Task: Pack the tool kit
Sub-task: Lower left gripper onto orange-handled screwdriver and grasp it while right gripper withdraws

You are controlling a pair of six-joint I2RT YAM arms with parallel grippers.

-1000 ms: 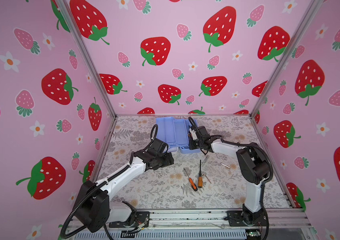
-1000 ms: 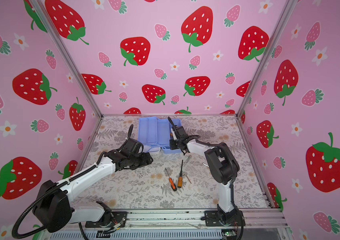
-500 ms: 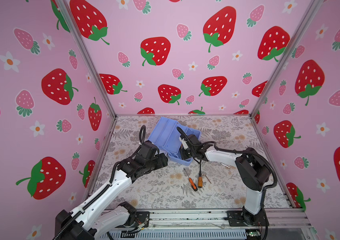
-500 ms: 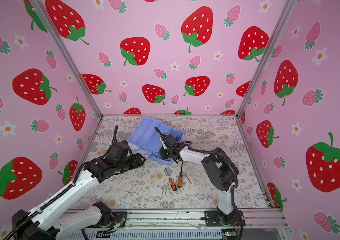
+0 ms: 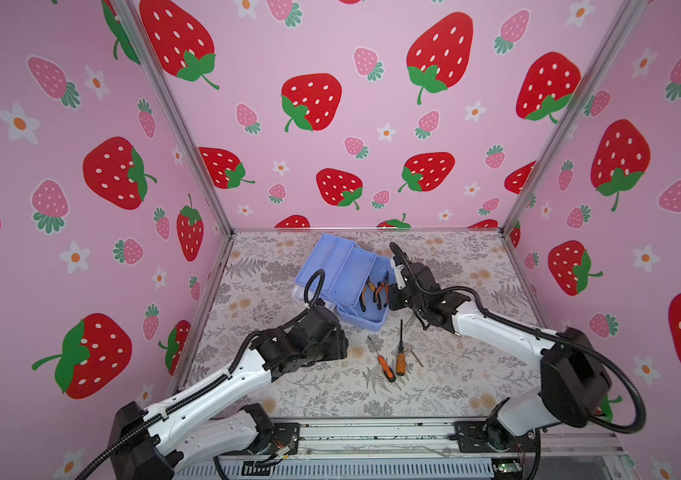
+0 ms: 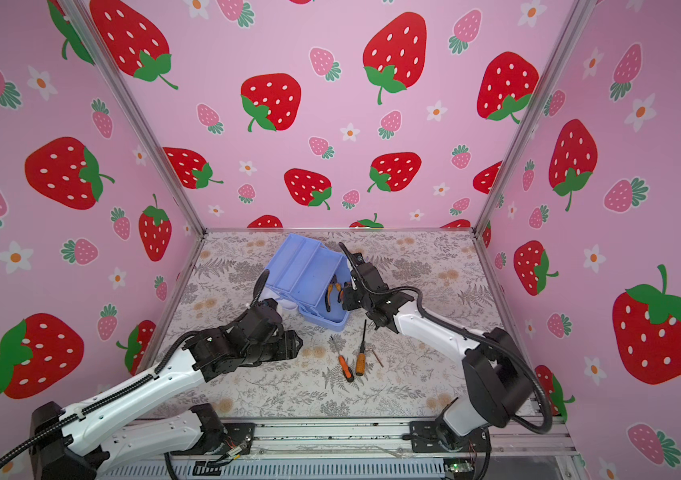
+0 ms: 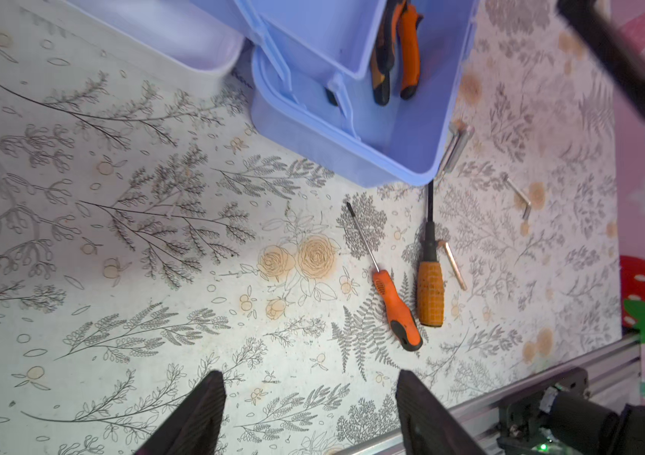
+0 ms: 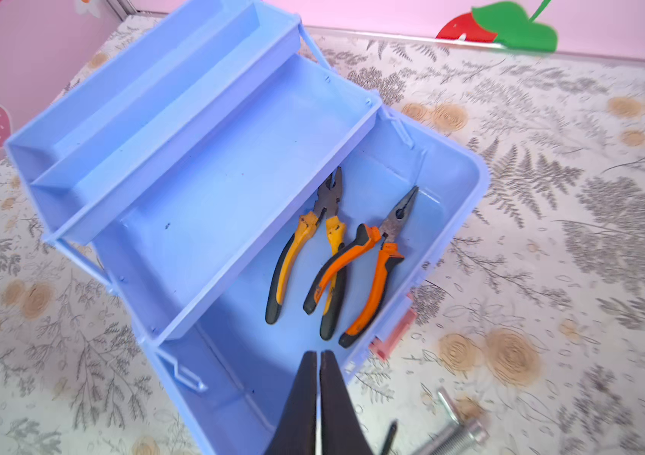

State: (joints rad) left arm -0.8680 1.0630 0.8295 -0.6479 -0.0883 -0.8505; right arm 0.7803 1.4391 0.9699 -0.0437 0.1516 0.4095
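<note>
Floral tabletop [image 5: 455,374] sitting inside strawberry walls [image 5: 330,124], open box [image 5: 343,270] running front-to-back beside right gripper [image 8: 319,354], fingers nearly pressing together, left gripper [image 7: 309,378] spreading, empty.

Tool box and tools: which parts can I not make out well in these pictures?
- White lid: left wrist view, cut off by the top edge.
- Pliers: left wrist view, heads cut off by the top edge.
- Metal pieces: right wrist view, blurred and cut by the bottom edge.
- Hex key: both top views, too small for detail.
</note>
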